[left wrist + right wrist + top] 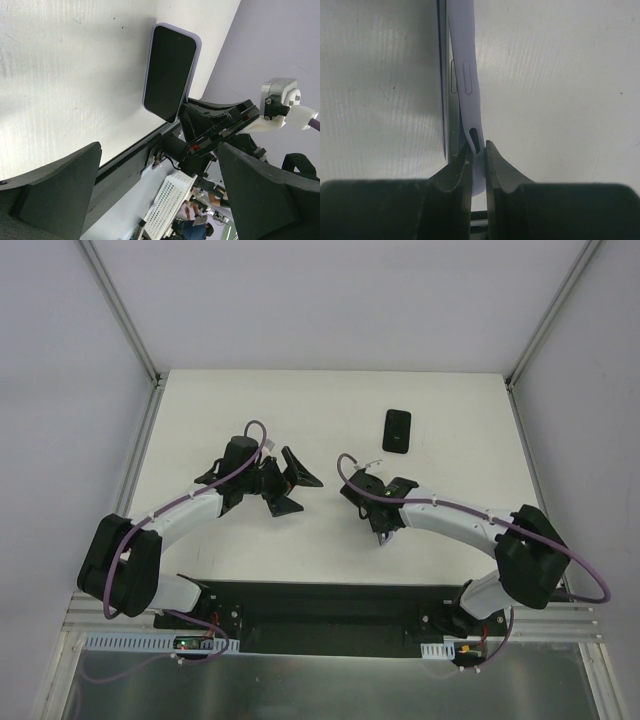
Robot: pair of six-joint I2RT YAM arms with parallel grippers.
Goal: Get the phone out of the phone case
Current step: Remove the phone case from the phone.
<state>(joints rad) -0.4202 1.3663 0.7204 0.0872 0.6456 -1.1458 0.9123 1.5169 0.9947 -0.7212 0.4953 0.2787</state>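
Note:
The phone [169, 70], dark screen, sits in a lavender case [196, 50]. It is held off the table, screen toward the left wrist camera. My right gripper [478, 146] is shut on the case's side wall [465, 65] just by its slot cutout. That wall stands peeled a little off the phone's grey buttoned side [453, 100]. In the top view the right gripper [383, 528] points down at mid-table with a pale bit of case [386, 538] below it. My left gripper [300, 492] is open and empty, a short way left of the phone, facing it [160, 200].
A black phone-shaped slab [397, 430] lies flat on the white table [250, 410] at the back right. Frame posts and walls close in the left, right and back edges. The black base rail [320, 610] runs along the near edge.

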